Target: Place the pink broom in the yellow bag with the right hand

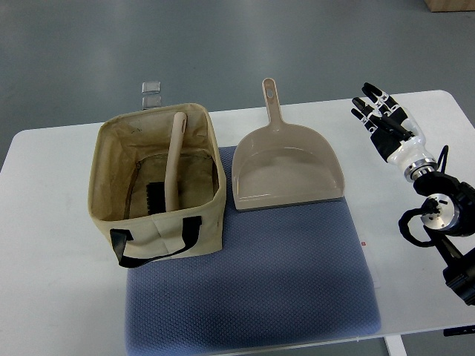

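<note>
Pink broom [172, 159] upright inside yellow bag [156, 222], right hand [384, 119] well apart, fingers extended, empty.

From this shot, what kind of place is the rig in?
Likely a lab or test workspace, not a home: a bare white table on a plain grey floor, a blue mat laid as a work area, and staged props, a bag and dustpan.
</note>
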Motion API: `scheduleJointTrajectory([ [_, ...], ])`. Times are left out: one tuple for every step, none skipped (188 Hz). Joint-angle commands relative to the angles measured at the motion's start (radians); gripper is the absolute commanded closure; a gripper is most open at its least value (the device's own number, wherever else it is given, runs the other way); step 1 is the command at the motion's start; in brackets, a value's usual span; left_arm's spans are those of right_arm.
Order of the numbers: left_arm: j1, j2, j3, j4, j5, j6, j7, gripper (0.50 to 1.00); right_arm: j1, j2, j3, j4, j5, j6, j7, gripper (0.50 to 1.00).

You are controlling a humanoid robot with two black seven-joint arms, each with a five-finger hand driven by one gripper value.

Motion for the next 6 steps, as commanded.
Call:
scheduleJointTrajectory([
  [-0.001,0.0,0.0,0.0,0.0,0.0,0.0,0.5,-0.003,0.002,-0.003,-0.002,0.001,0.0,0.0,0.572],
  [0.0,0.0,0.0,0.0,0.0,0.0,0.0,0.5,-0.003,0.003,-0.003,-0.002,0.001,0.0,0.0,0.572],
  [0.0,0.0,0.0,0.0,0.0,0.0,0.0,0.5,-0.003,0.003,-0.003,-0.002,0.001,0.0,0.0,0.572],
  [0.0,0.0,0.0,0.0,0.001,0.0,0.0,0.5,-0.004,0.003,-0.003,-0.002,0.001,0.0,0.0,0.572],
  [0.0,0.0,0.0,0.0,0.001,0.0,0.0,0.5,-0.004,0.003,-0.003,-0.002,0.001,0.0,0.0,0.572],
  [0.0,0.0,0.0,0.0,0.0,0.0,0.0,0.5,-0.004,0.003,-0.004,-0.002,0.001,0.001,0.0,0.572],
])
